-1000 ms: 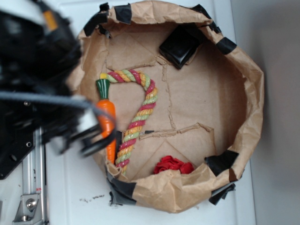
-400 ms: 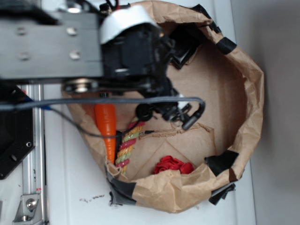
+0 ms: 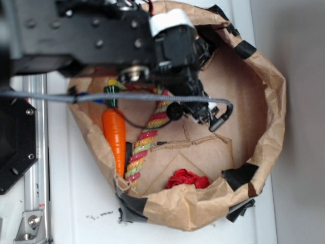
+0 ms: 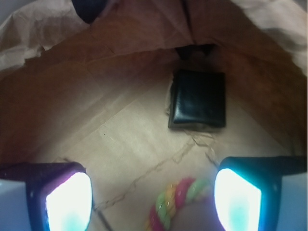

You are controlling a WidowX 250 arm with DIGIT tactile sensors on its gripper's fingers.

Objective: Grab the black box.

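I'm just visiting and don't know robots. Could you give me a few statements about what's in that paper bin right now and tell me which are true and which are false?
1. The gripper has its jaws spread apart with nothing between them. True.
2. The black box is already clamped in the jaws. False: it lies on the cardboard floor ahead of the jaws, untouched.
3. An orange carrot toy lies next to a striped rope inside the paper bin. True.
4. The red crumpled thing sits on top of the black box. False: it rests by the bin's near wall, far from the box.
5. The rope shows between the jaws in the wrist view. True.
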